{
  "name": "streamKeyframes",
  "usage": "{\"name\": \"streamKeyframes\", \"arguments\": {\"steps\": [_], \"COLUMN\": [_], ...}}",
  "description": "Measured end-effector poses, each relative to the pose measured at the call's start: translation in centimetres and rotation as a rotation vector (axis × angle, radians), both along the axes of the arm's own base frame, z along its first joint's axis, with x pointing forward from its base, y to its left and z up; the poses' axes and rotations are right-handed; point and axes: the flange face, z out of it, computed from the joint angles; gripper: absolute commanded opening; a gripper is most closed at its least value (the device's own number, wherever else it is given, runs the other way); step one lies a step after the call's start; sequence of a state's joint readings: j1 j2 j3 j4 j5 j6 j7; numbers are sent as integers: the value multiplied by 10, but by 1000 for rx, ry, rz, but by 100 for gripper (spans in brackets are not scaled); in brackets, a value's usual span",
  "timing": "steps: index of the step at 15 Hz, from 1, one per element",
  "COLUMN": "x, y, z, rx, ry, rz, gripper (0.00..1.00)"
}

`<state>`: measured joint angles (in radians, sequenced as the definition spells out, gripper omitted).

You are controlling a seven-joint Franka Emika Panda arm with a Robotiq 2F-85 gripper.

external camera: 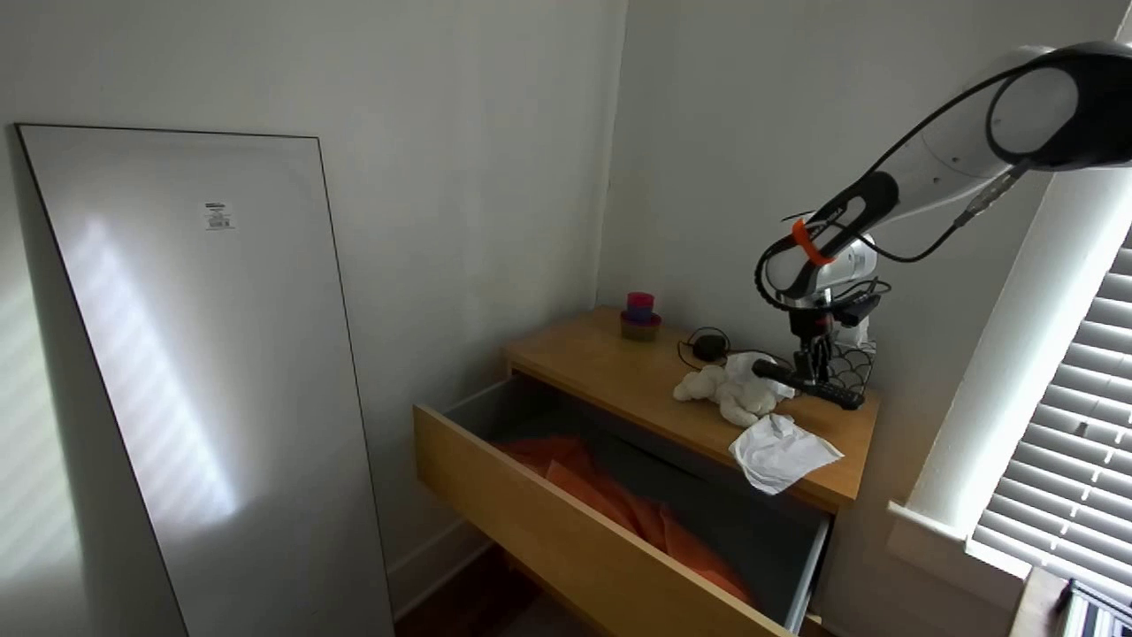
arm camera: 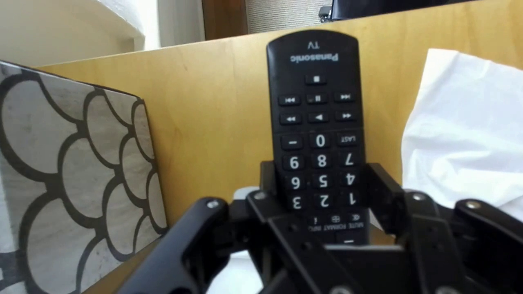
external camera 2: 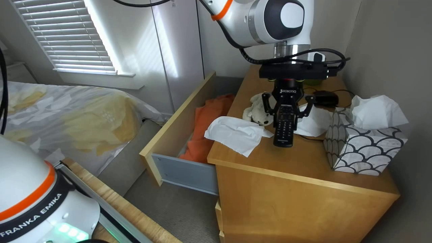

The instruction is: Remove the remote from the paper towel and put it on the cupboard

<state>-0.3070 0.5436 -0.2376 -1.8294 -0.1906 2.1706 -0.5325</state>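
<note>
Clasping black remote by both long edges, gripper closed to its width; remote over cupboard top, near but apart from paper towel. Pulled-out drawer containing orange cloth. Patterned box on same top, white tissue protruding from it.

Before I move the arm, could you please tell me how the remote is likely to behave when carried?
The remote will likely be stiff, as its body looks straight along its length. Its smooth-looking surface might slip a little between the fingers. With both ends projecting beyond them, it could pivot if knocked.
</note>
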Motion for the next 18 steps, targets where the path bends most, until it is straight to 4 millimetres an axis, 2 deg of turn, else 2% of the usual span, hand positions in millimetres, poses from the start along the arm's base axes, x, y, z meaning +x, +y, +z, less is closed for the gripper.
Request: {"name": "streamKeyframes", "arguments": {"steps": [5,12,13,14,15,17,18], "x": [15,28,30,31,33,37,38], "y": [-1,-12,-14,-15,-16,-17,-18], "z": [-27,-45,-47,-48,-48,-46,-43], "rx": [12,19,22,24,25,28,30], "ry": [48,84,90,94,97,99,98], "rz": [8,11,13,15,17,25,31], "gripper": [31,31,64,73,89,100,100]}}
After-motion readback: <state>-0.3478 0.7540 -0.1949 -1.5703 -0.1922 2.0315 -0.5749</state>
